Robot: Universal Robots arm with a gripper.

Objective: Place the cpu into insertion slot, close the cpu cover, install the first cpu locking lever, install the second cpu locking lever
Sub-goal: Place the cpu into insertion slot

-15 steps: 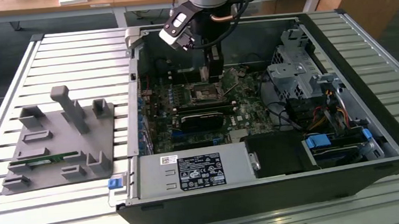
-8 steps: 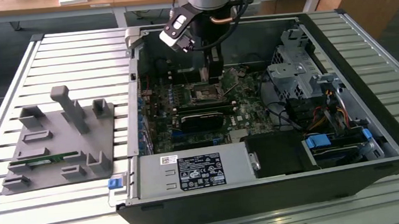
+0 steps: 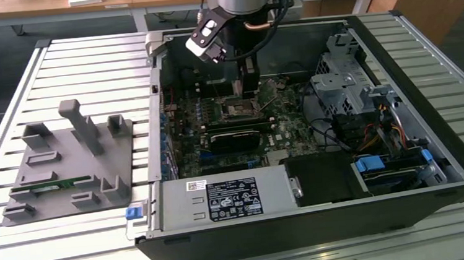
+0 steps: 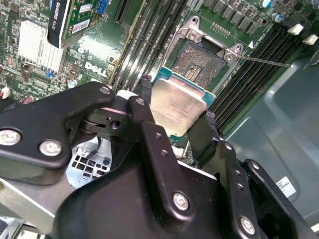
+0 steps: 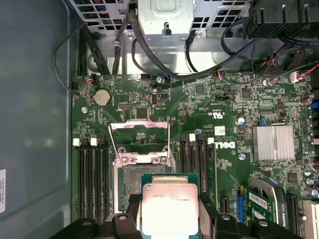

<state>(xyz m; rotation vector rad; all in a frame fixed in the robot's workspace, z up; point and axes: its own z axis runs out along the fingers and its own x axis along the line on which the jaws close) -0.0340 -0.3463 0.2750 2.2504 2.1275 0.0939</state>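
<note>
Black tower case (image 3: 307,239), side panel off, lies on a slatted metal table (image 3: 45,64).

Exterior view: the gripper (image 3: 248,84) reaches down into the case, directly above the insertion slot (image 3: 241,107). A silver power-supply box (image 3: 221,199) with a white printed label sits well clear of it. A grey moulded fixture (image 3: 60,162) rests outside the case, farther off.

Second wrist view: black fingers (image 4: 149,129) clamp two opposite edges of the cpu (image 4: 177,107), whose metal top bears fine print. The slot lies just beyond the fingertips, dark centre bare. A thin locking lever (image 4: 264,62) juts past the slot.

First wrist view: the cpu overlaps the slot's near edge. The cpu cover (image 5: 139,133) stands hinged open beyond it. Memory sockets (image 5: 92,174) flank both sides. A finned heatsink (image 5: 273,143) and a labelled card (image 5: 264,199) sit off to one side, with black cables (image 5: 164,67) farthest away.
</note>
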